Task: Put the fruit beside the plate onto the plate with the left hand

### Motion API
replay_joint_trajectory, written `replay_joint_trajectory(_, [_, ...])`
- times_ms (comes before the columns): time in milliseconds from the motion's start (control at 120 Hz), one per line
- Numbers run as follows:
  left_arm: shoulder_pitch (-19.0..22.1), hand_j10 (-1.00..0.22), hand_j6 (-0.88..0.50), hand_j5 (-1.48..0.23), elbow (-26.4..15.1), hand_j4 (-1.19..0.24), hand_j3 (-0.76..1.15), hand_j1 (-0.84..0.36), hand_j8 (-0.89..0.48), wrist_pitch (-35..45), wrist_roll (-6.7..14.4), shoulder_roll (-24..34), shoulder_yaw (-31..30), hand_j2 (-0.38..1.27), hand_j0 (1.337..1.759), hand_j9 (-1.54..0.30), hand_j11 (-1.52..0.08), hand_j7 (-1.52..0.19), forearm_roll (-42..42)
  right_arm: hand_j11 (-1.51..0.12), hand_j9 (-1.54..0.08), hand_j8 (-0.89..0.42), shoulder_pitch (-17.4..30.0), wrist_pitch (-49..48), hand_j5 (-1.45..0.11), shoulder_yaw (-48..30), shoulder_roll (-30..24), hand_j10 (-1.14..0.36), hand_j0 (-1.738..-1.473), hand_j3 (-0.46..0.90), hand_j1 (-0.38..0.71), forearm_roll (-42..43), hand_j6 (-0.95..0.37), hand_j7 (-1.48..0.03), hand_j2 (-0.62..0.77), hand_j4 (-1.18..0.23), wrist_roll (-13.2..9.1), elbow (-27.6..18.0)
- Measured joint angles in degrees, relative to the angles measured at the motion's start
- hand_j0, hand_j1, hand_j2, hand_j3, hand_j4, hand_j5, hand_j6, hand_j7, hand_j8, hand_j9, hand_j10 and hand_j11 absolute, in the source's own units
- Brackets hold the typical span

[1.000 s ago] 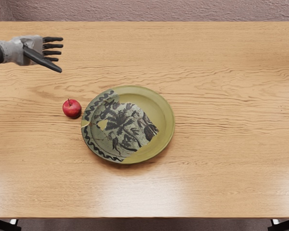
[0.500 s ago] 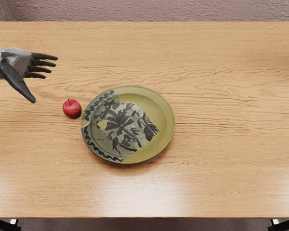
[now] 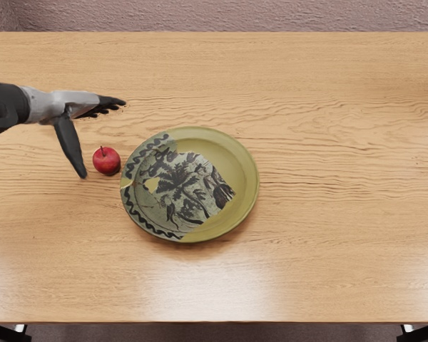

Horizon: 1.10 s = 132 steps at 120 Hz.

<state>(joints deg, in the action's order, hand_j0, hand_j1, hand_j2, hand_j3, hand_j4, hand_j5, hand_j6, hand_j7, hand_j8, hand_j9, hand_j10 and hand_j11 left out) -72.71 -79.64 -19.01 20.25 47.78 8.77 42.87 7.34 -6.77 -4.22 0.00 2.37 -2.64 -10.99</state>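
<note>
A small red apple sits on the wooden table just left of an olive-green plate with a dark leafy pattern. My left hand comes in from the left edge and hovers above and slightly left of the apple. Its fingers are spread open, the thumb pointing down beside the apple and the other fingers reaching right. It holds nothing and is not touching the apple. The right arm does not show.
The wooden table spans the whole view, with its front edge near the bottom. A wall runs along the back.
My left hand has moved right and down toward the apple and turned, thumb now pointing down beside it. Apple and plate have not moved.
</note>
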Motion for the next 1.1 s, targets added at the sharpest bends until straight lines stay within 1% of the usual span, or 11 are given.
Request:
replay_joint_trajectory(92, [0.24, 0.0, 0.0, 0.0, -0.15, 0.0, 0.0, 0.35, 0.0, 4.29, 2.87, -2.0, -0.67, 0.0, 1.658, 0.0, 0.0, 0.0, 4.34, -0.02, -0.02, -0.02, -0.02, 0.0, -0.02, 0.0, 0.0, -0.02, -1.658, 0.0, -0.33, 0.0, -0.02, -0.02, 0.0, -0.02, 0.0, 0.0])
replay_joint_trajectory(225, [0.25, 0.0, -0.01, 0.0, -0.37, 0.0, 0.0, 0.35, 0.0, 6.7, 9.02, -4.48, -1.61, 0.0, 1.658, 0.0, 0.0, 0.0, 6.89, -0.02, -0.02, -0.02, -0.01, 0.0, -0.02, 0.0, 0.0, -0.02, -1.658, 0.0, -0.33, -0.01, -0.02, -0.02, 0.0, -0.02, 0.0, -0.01])
replay_joint_trajectory(333, [0.19, 0.0, -0.01, 0.0, -0.4, 0.0, 0.0, 0.35, -0.01, 7.94, 12.21, -4.76, -2.8, 0.0, 1.658, 0.0, 0.0, 0.0, 8.79, -0.02, -0.02, -0.02, -0.01, 0.0, -0.02, 0.0, 0.0, -0.02, -1.658, 0.0, -0.33, 0.0, -0.02, -0.02, 0.0, -0.02, 0.0, -0.01])
replay_joint_trajectory(400, [0.29, 0.0, -0.01, 0.0, -0.41, 0.0, 0.0, 0.35, -0.01, 8.51, 13.41, -5.05, -3.13, 0.0, 1.658, 0.0, 0.0, 0.0, 9.73, -0.02, -0.02, -0.02, 0.0, 0.0, -0.02, 0.0, 0.0, -0.02, -1.658, 0.0, -0.33, 0.0, -0.02, -0.02, 0.0, -0.02, 0.0, 0.0])
replay_joint_trajectory(492, [0.38, 0.0, -0.01, 0.0, -0.46, 0.0, 0.0, 0.35, -0.01, 8.86, 14.2, -5.93, -3.31, 0.0, 1.658, 0.0, 0.0, 0.0, 10.31, -0.02, -0.02, -0.02, 0.0, 0.0, -0.02, 0.0, 0.0, -0.01, -1.658, 0.0, -0.33, 0.0, -0.02, -0.02, 0.0, -0.02, 0.0, 0.0])
replay_joint_trajectory(625, [0.47, -0.01, -0.02, -0.01, -0.62, -0.01, 0.0, 0.34, -0.02, 9.08, 14.6, -6.39, -3.43, 0.0, 1.658, -0.01, -0.01, -0.01, 10.6, -0.02, -0.02, -0.02, 0.0, 0.0, -0.02, 0.0, 0.0, -0.01, -1.658, 0.0, -0.33, 0.0, -0.02, -0.02, 0.0, -0.02, 0.0, 0.0])
replay_joint_trajectory(742, [1.04, -0.06, -0.06, -0.08, -0.68, -0.06, 0.0, 0.28, -0.06, 9.75, 14.7, -7.22, -3.66, 0.01, 1.658, -0.08, -0.08, -0.08, 10.67, -0.02, -0.02, -0.01, 0.01, 0.0, -0.02, 0.0, 0.0, -0.01, -1.658, 0.0, -0.33, 0.0, -0.02, -0.02, 0.0, -0.02, 0.0, 0.0])
replay_joint_trajectory(908, [1.2, -0.14, -0.14, -0.17, -1.42, -0.14, 0.0, 0.19, -0.14, 12.67, 14.74, -7.53, -4.34, 0.03, 1.658, -0.17, -0.17, -0.17, 10.78, -0.02, -0.02, -0.01, -0.01, 0.0, -0.02, 0.0, 0.0, -0.01, -1.658, 0.0, -0.33, 0.0, -0.02, -0.02, 0.0, -0.02, 0.0, 0.0])
replay_joint_trajectory(1100, [1.52, -0.18, -0.18, -0.23, -2.87, -0.18, 0.0, 0.14, -0.18, 18.36, 14.75, -7.71, -6.19, 0.04, 1.658, -0.23, -0.23, -0.23, 11.58, -0.02, -0.02, -0.01, 0.0, 0.0, -0.02, 0.0, 0.0, -0.01, -1.658, 0.0, -0.33, 0.0, -0.02, -0.02, 0.0, -0.02, 0.0, 0.0])
